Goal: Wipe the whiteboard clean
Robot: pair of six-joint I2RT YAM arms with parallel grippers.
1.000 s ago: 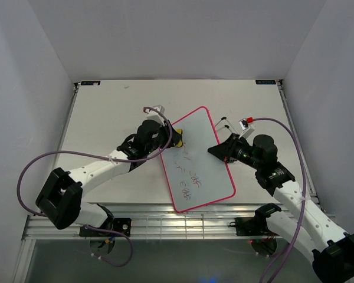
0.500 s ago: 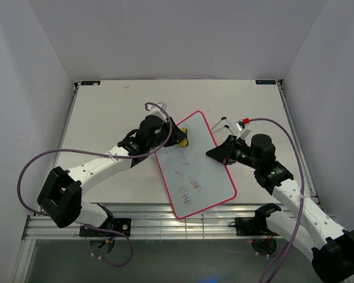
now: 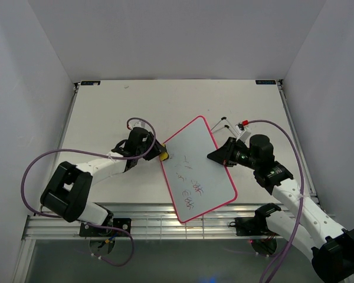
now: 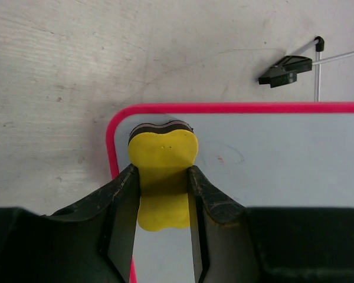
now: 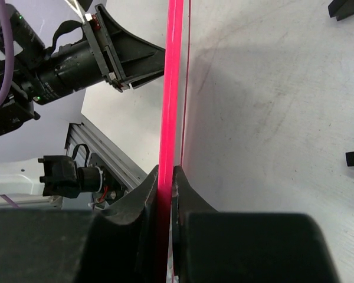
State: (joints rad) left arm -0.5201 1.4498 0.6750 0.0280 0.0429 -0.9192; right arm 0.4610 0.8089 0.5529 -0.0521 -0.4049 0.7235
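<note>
The whiteboard (image 3: 197,168) with its pink-red frame lies tilted in the middle of the table, with red and purple scribbles on its near half. My right gripper (image 3: 222,154) is shut on its right edge; in the right wrist view the frame (image 5: 171,88) runs up from between the jaws. My left gripper (image 3: 158,152) is shut on the yellow sponge (image 3: 163,155) at the board's left edge. In the left wrist view the sponge (image 4: 162,160) rests on the board's corner (image 4: 271,159), with a faint red mark beside it.
Two small black clips on thin wires (image 3: 224,122) lie on the table past the board's far right corner, and one shows in the left wrist view (image 4: 286,69). A small red and white piece (image 3: 243,124) on my right gripper shows beside them. The table's near rail (image 3: 165,221) is close to the board.
My left gripper has drawn back with the sponge from the board's far left edge toward the near left. The board has turned slightly in my right gripper.
</note>
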